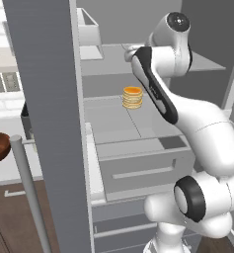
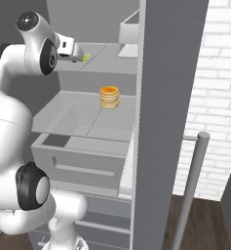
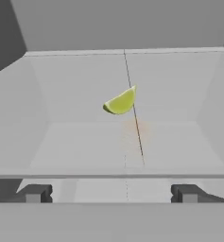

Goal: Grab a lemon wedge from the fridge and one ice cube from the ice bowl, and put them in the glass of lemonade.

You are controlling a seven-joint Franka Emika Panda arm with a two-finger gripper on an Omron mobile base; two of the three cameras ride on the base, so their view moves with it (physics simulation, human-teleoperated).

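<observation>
base views: flank arm, share fridge (image 1: 138, 133) interior | hand view: close on shelf

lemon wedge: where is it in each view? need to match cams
Left base view: not visible; the arm stands in front of that shelf.
Right base view: lemon wedge on the upper fridge shelf, just off the hand's tip.
Hand view: centre, ahead of the open gripper.
Shared landmark: pancake stack one shelf below.

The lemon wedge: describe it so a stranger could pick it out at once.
Look into the open fridge, at the upper shelf, above the shelf that carries the stack of pancakes. The lemon wedge lies there, ahead of the open fingers: small, yellow-green, crescent-shaped, unlike the round orange-topped stack.
</observation>
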